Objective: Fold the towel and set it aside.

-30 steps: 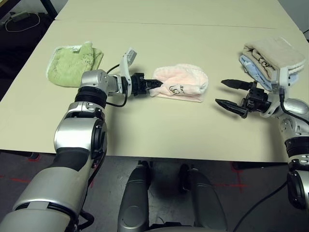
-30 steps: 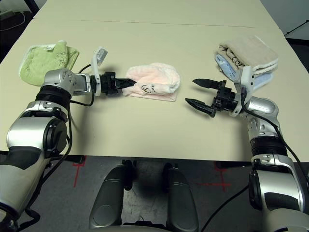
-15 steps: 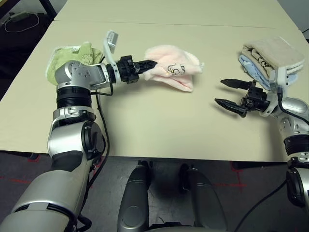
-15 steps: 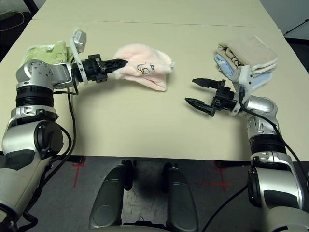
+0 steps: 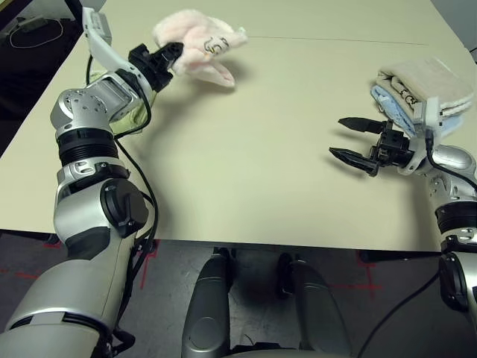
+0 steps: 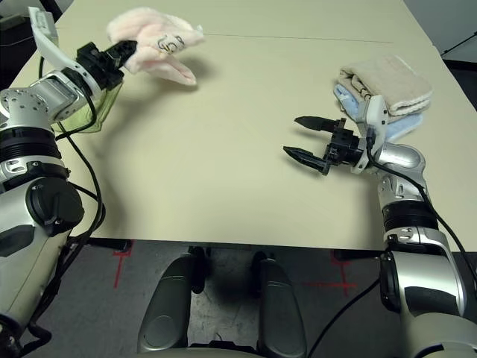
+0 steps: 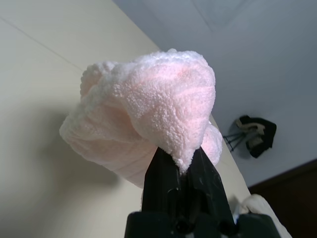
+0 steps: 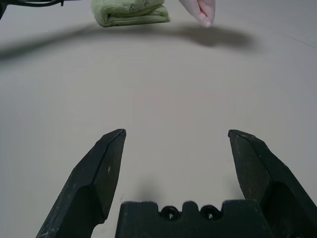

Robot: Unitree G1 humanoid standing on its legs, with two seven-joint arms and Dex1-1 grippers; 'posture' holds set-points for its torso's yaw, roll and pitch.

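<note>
Pinched pink towel (image 5: 197, 39) in nearly closed left fingers (image 7: 161, 173), aloft over counter (image 5: 253, 179), beyond green towel (image 8: 131, 12). Had right fingers (image 5: 361, 124) wide, empty, well right of green towel. Probably was setting aside; needed level lowering beside green towel, then release.

We list one pink terry-cloth towel (image 5: 195, 41): pale pink, edged in white, with a small dark embroidered motif. Condition: bunched and loosely folded, one corner drooping. Pose: pinched at one edge and held up in the air, its shadow falling on the surface below. Place: we find it at the far left of the scene.
</note>
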